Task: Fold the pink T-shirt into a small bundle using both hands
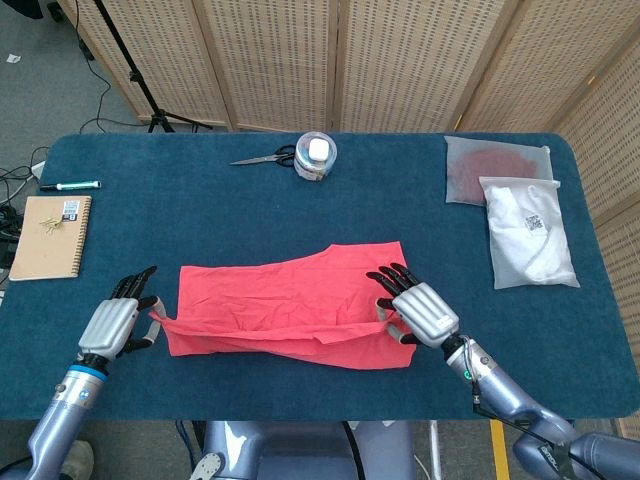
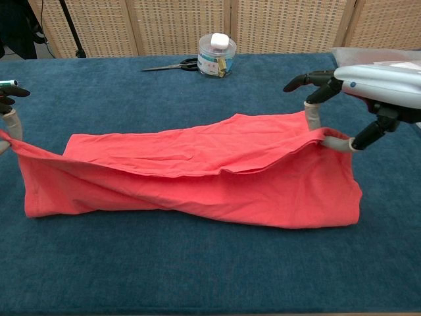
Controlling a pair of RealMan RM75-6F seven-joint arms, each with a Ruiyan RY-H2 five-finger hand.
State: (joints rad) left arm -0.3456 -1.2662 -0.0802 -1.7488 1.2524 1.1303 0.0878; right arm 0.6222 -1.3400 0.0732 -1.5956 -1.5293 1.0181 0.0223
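The pink T-shirt (image 1: 290, 312) lies mid-table, folded over itself into a long band, also seen in the chest view (image 2: 197, 181). My left hand (image 1: 114, 322) pinches the lifted hem at the shirt's left end; the chest view shows only its fingertips (image 2: 9, 99) at the frame's left edge. My right hand (image 1: 420, 310) holds the same hem at the right end, near the neckline, and it shows in the chest view (image 2: 368, 82) above the cloth. Between the two hands the raised hem hangs a little above the lower layer.
Scissors (image 1: 262, 157) and a round plastic jar (image 1: 316, 155) lie at the back centre. A notebook (image 1: 50, 237) and a marker (image 1: 70, 185) sit at the left. Two plastic bags (image 1: 528, 232) lie at the right. Folding screens stand behind the table.
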